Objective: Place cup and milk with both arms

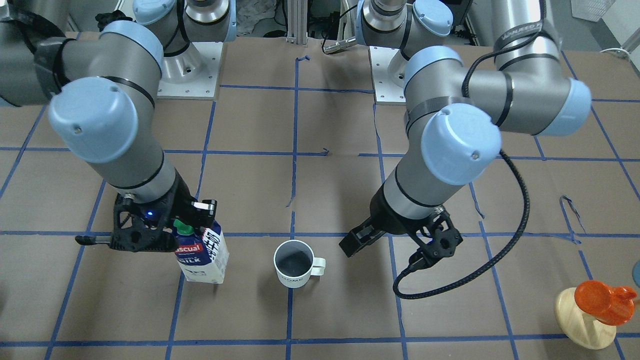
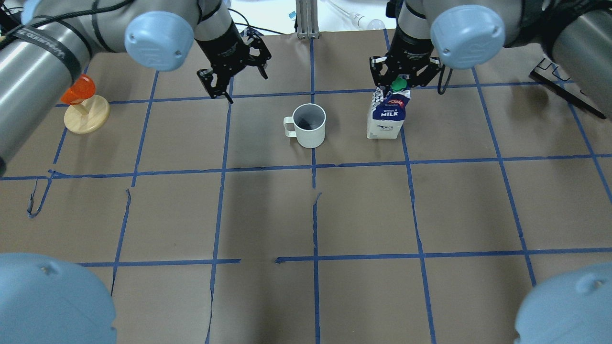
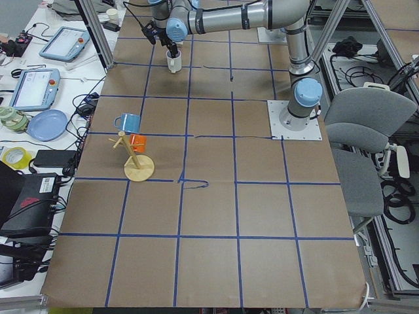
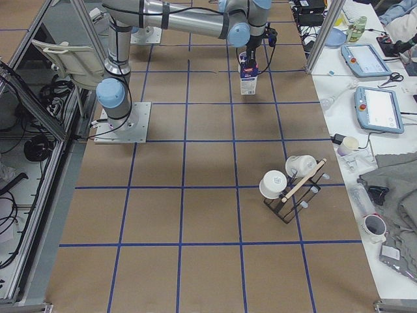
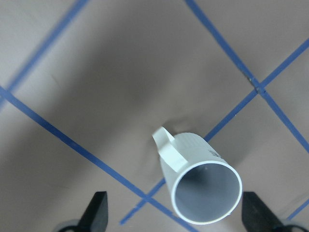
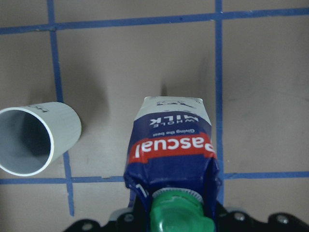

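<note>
Risk: right fingers (image 2: pixel 380 76) seemingly pinch milk (image 2: pixel 385 119) top, tipping it on release; open left fingers (image 5: pixel 98 210) may clip cup (image 2: pixel 310 125).

In the right wrist view the milk (image 6: pixel 169 145) hides the right gripper's (image 2: pixel 400 82) fingertips, and the bottom edge cuts its green cap (image 6: pixel 179 216). The left wrist view's bottom edge cuts off the left gripper (image 2: pixel 236 82) below its two fingertips (image 5: pixel 98 209).

The cup (image 2: pixel 310 125) is white, dark grey inside. The milk (image 2: pixel 386 117) is dark blue and white, with a green cap (image 6: pixel 181 217) and a red label (image 6: pixel 171 147). The desk (image 2: pixel 267 210) is brown with a blue grid.
</note>
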You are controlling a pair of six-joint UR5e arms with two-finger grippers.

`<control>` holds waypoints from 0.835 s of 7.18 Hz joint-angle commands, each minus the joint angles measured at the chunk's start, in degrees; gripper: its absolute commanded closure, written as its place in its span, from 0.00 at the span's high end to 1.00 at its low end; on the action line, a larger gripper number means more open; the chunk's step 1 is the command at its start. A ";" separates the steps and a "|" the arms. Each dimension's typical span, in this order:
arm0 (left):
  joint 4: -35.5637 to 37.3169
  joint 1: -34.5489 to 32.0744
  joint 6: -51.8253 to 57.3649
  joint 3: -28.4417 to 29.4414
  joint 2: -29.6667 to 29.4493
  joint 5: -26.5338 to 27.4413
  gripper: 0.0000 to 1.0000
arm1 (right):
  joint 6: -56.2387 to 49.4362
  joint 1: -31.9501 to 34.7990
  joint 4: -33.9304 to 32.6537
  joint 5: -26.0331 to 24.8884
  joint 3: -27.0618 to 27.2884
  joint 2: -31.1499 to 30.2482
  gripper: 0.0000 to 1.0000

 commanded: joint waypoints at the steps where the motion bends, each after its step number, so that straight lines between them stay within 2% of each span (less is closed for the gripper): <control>1: -3.04 1.56 14.87 0.35 4.21 2.59 1.00 | 1.76 3.75 -0.99 0.25 -3.06 3.74 0.19; 2: -5.48 2.35 15.15 -0.09 6.58 3.28 1.00 | 4.02 5.32 -1.07 1.03 -2.97 4.19 0.19; 4: -7.60 5.95 22.42 -0.88 10.28 3.91 1.00 | 3.96 7.09 -1.60 1.04 -2.80 4.72 0.21; 5: -7.96 6.74 22.80 -2.54 11.42 3.47 1.00 | 4.04 7.10 -1.86 0.87 -2.62 4.89 0.43; 6: -7.79 7.45 23.15 -4.65 12.83 3.90 1.00 | 4.04 7.10 -2.39 0.43 -2.45 5.24 0.77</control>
